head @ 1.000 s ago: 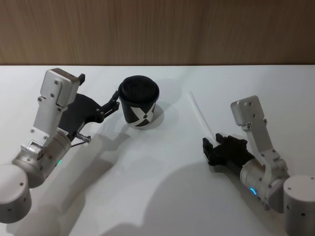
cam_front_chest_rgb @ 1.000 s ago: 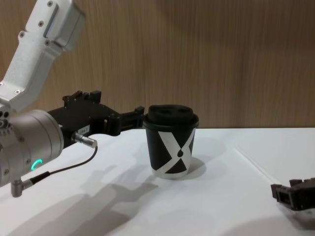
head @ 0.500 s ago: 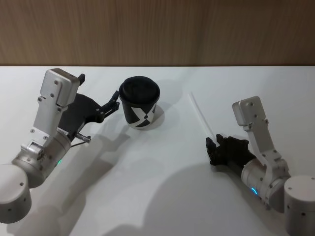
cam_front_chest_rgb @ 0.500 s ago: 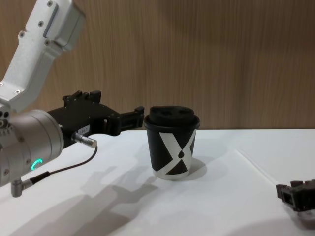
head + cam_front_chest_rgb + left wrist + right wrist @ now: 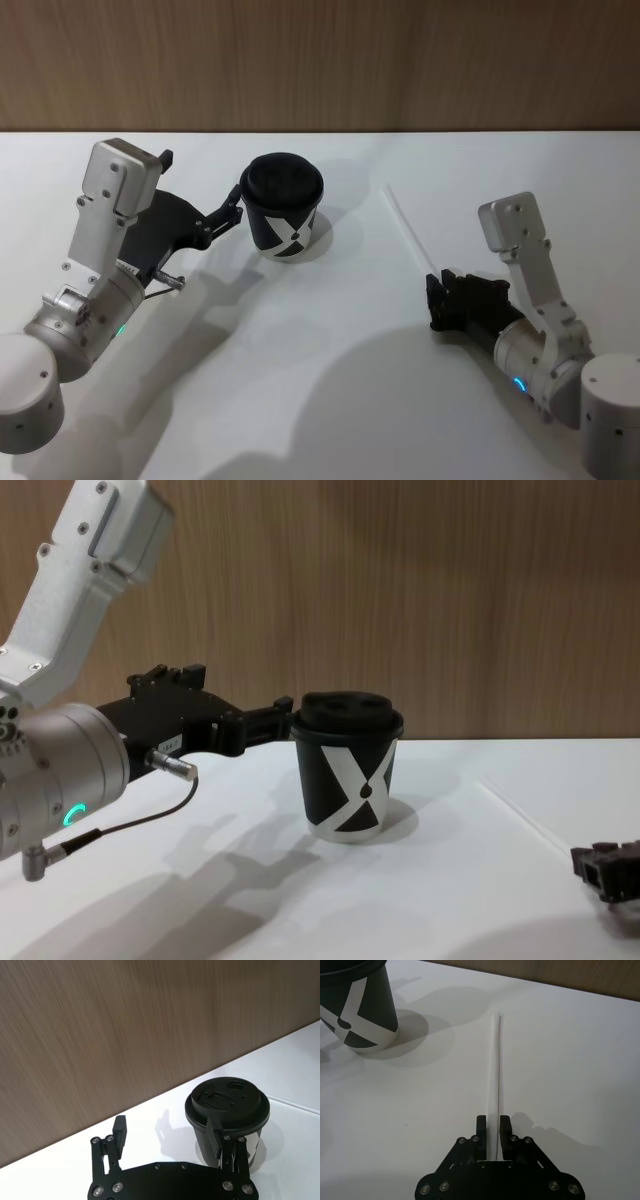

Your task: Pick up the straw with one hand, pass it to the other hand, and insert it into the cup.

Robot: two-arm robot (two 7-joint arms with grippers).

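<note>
While the straw (image 5: 408,232) lies flat on the white table (image 5: 330,400), I read it at 3 o'clock of the cup (image 5: 285,215), well apart from it, running from 11 o'clock to 5 o'clock. At its 5 o'clock end, the right gripper (image 5: 492,1122) sits low with its fingers narrowly parted, one on each side of the straw, not clamped on it. The left gripper (image 5: 200,182) stands at 9 o'clock of the upright, lidded cup, fingers spread wide, one fingertip against the cup wall under the lid.
</note>
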